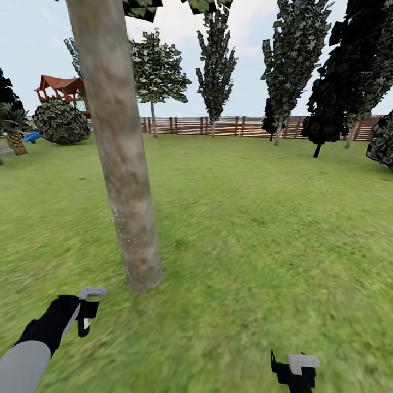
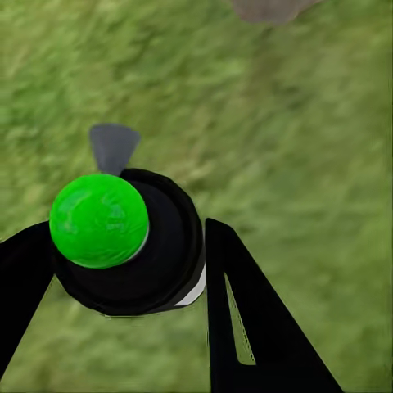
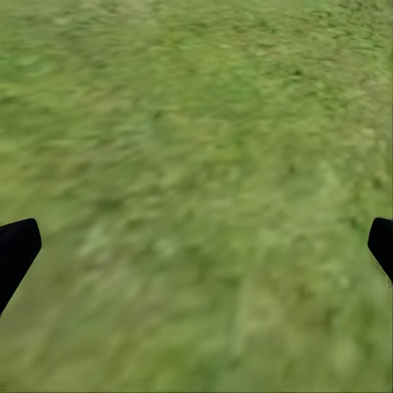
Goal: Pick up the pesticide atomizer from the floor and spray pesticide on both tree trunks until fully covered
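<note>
Left end effector (image 2: 123, 270) clenched on atomizer (image 2: 127, 241), fingers (image 2: 246, 319) either side of its black body, green ball top, grey nozzle forward. No readable label or writing on it. In head view left end effector (image 1: 84, 311) sits low, near trunk (image 1: 117, 147) base; tiny white specks (image 1: 126, 232) on lower trunk. Right end effector (image 1: 295, 371) released, fingers (image 3: 16, 250) wide apart over grass (image 3: 196, 164). Fence (image 1: 218, 125) and conifers behind.

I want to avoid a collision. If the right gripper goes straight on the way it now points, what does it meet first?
Probably only the grass floor: the right gripper has open jaws with nothing between them, and its wrist view looks onto grass. How far away is unclear.
</note>
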Controlling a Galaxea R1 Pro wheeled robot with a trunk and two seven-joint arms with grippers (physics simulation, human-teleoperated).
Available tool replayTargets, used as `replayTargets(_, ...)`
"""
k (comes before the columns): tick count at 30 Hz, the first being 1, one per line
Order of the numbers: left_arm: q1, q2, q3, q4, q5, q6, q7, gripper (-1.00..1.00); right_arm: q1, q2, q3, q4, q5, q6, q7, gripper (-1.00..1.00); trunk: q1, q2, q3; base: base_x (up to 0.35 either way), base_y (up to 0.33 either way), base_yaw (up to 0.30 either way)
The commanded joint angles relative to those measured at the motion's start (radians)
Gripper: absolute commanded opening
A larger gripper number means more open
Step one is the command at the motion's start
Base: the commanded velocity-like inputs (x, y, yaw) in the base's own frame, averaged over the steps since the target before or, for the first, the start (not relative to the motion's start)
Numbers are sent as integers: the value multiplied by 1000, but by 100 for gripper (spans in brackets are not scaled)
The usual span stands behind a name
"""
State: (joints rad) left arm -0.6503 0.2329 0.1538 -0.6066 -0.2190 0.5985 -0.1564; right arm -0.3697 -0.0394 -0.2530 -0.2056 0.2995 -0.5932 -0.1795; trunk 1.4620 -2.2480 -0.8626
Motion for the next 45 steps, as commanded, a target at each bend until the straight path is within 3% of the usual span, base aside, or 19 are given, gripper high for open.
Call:
replayTargets(1, 1, -5, 2, 0, 2, -1, 12, -100, 0, 0, 0, 0, 1, 0, 0, 100, 0, 0, 0, 225, -166, 9)
replayTargets(8, 1, -25, 3, -8, 3, -1, 21, -100, 0, -1, 0, 0, 0, 0, 0, 100, 0, 0, 0, 216, -189, 2)
replayTargets(18, 1, -4, 5, -1, -3, -3, 21, -100, 0, 0, 0, 0, 0, 0, 0, 100, 0, 0, 0, 166, -230, 0)
replayTargets(26, 3, -37, 3, 53, 1, -7, 21, -100, 0, 2, 0, 0, 0, 0, 0, 100, 0, 0, 0, 43, -48, 170)
replayTargets(29, 3, -26, 10, 59, -2, -13, 24, -100, 0, 2, 0, 0, 0, 0, 0, 100, 0, 0, 0, 1, -1, 271)
replayTargets(32, 3, 0, 9, 59, -1, -15, 68, -100, 0, 2, 0, 0, 0, 0, 0, 100, 0, 0, 0, 0, 0, 138)
replayTargets(37, 3, -7, 8, 49, 2, -16, 104, -100, 0, 1, 0, 0, 0, 0, 0, 100, 0, 0, 0, 51, -45, 16)
replayTargets(41, 2, -50, 5, 15, 2, -15, 144, -100, 0, 1, 0, 0, 0, 0, 0, 100, 0, 0, 0, 151, -212, 1)
replayTargets(45, 1, -61, 8, -17, 6, -11, 185, -100, 0, 1, 0, 0, 0, 0, 0, 100, 0, 0, 0, 53, -264, 0)
